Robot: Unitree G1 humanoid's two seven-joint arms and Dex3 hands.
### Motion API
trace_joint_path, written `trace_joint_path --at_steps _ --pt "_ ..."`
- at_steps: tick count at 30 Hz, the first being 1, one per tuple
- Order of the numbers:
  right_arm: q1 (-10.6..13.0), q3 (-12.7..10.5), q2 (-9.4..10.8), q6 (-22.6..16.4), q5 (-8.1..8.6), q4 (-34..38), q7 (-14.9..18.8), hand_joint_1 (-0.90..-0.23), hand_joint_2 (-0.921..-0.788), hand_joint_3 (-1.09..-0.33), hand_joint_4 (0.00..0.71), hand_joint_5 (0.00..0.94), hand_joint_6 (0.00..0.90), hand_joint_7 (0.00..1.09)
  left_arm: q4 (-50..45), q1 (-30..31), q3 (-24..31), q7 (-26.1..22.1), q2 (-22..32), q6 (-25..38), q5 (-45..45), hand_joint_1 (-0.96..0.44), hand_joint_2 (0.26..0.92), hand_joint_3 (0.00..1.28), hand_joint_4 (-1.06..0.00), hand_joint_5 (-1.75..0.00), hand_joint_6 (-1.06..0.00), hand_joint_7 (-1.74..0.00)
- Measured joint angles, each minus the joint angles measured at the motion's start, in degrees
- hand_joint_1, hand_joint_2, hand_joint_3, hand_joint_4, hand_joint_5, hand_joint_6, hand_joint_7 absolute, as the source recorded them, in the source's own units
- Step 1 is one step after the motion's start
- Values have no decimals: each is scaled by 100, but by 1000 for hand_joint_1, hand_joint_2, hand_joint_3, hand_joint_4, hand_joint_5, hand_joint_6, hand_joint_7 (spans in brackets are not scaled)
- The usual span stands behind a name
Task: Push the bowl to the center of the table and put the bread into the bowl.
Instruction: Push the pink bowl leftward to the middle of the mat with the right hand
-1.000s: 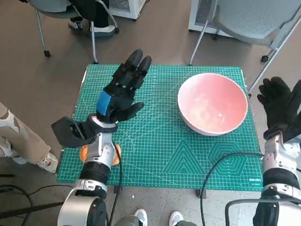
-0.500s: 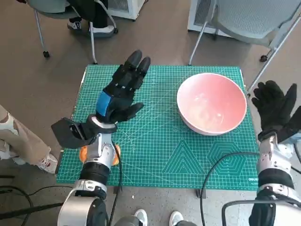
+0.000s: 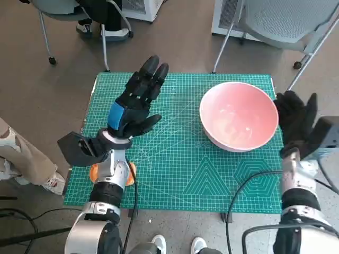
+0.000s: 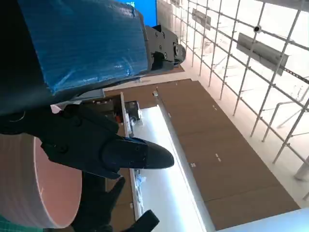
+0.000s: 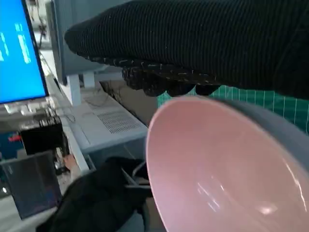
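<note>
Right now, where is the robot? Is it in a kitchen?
Probably not a kitchen; it looks like a lab or office. The pink bowl sits on a green cutting mat, wheeled chairs stand close by, and a blue computer screen glows in the right wrist view.

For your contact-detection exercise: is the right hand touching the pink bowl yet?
Cannot tell. In the head view the right hand meets the pink bowl's rim edge with no visible gap, but the overhead angle and the right wrist view don't confirm contact.

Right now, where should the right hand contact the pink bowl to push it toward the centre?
Probably the bowl's outer wall on the side facing the right hand, pressed flat and low. The bowl stands upright near the mat's right edge, and its wide sloped rim could tip if pushed high.
</note>
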Motion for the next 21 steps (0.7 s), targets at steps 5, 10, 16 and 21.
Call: trace_joint_path --at_steps 5,10,16,21 --pt "-1 66 131 -51 -93 -5 0 -634 -921 -757 221 9 234 186 7 0 2 -3 6 0 0 -486 921 239 -28 -1 -163 0" --pt "-6 84 265 -58 -100 -6 5 -631 -921 -758 220 7 240 186 9 0 3 -9 8 1 -2 -487 921 238 -28 -1 -164 -1" --pt "-31 113 420 -59 -104 -6 16 -620 -921 -758 222 6 255 191 9 0 4 -10 16 4 -3 -487 921 237 -29 -1 -164 -1" --pt "-57 170 521 -67 -112 -6 19 -666 -921 -740 244 14 264 194 10 0 4 -11 25 4 -3 -486 921 237 -29 -1 -160 0"
